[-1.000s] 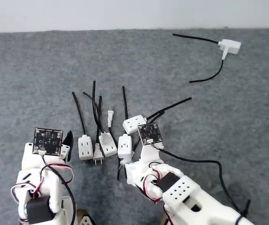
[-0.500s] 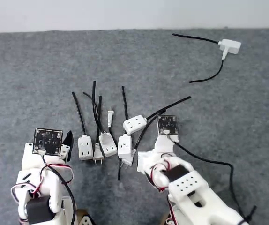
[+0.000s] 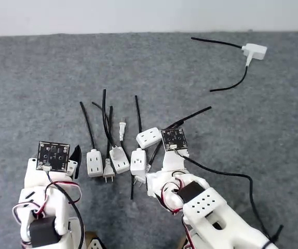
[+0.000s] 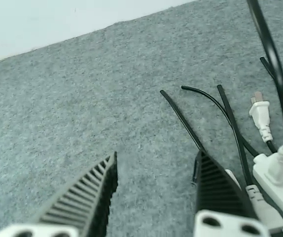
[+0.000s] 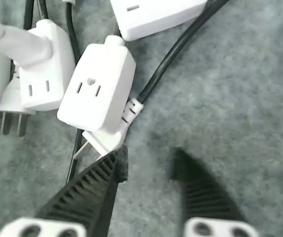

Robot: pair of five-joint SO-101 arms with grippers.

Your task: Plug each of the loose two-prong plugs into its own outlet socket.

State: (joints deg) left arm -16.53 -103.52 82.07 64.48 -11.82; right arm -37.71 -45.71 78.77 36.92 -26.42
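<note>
Several white outlet sockets lie in a cluster mid-table: one (image 3: 94,162), one (image 3: 120,160) with a plug in it, one (image 3: 138,161) and one (image 3: 149,137). A small loose plug (image 3: 121,128) lies behind them, and another plug (image 3: 108,171) rests between the two left sockets. My right gripper (image 5: 149,168) is open just over the carpet, close to a socket (image 5: 99,89) that has a plug (image 5: 101,143) partly under it. My left gripper (image 4: 154,168) is open above bare carpet, left of the cluster, with the small plug (image 4: 261,113) beyond it.
A further white socket (image 3: 254,51) with a plug in it and two black cords lies far off at the back right. Short black cords (image 3: 105,111) fan out behind the sockets. The right arm's own cable (image 3: 227,176) trails to the right. Grey carpet covers the table.
The right arm's wrist swung to the right, then came partway back left toward the socket cluster. The left arm has kept still.
</note>
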